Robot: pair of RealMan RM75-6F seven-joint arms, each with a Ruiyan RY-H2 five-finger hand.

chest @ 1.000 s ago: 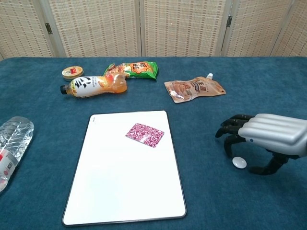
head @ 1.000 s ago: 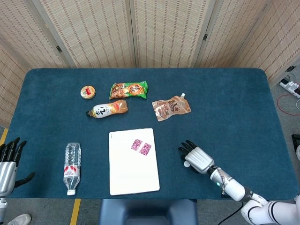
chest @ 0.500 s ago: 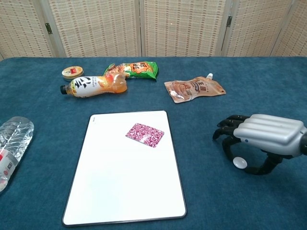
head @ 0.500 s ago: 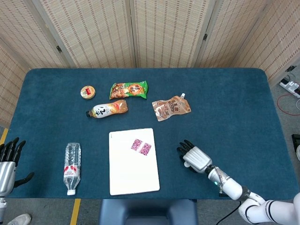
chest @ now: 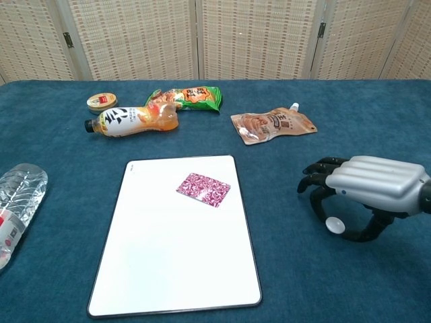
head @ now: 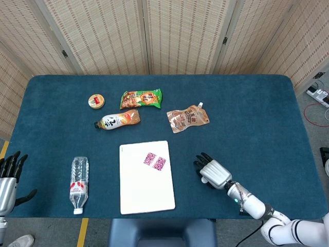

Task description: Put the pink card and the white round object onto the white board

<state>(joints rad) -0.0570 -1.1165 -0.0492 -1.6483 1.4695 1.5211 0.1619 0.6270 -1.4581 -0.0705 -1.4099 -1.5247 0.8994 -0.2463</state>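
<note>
Pink card (chest: 204, 189) already lies on the white board (chest: 172, 276), so step 2 is in hand: the right hand (chest: 363, 192) arches over the white round object (chest: 333, 225), fingers curled around it, grip uncertain. Next it must lift and carry it left to the board.

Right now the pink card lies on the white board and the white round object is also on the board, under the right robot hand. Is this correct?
Not quite. The pink card lies on the white board, but the white round object is on the blue table beside the board, under the right robot hand. The chest view shows it.
</note>
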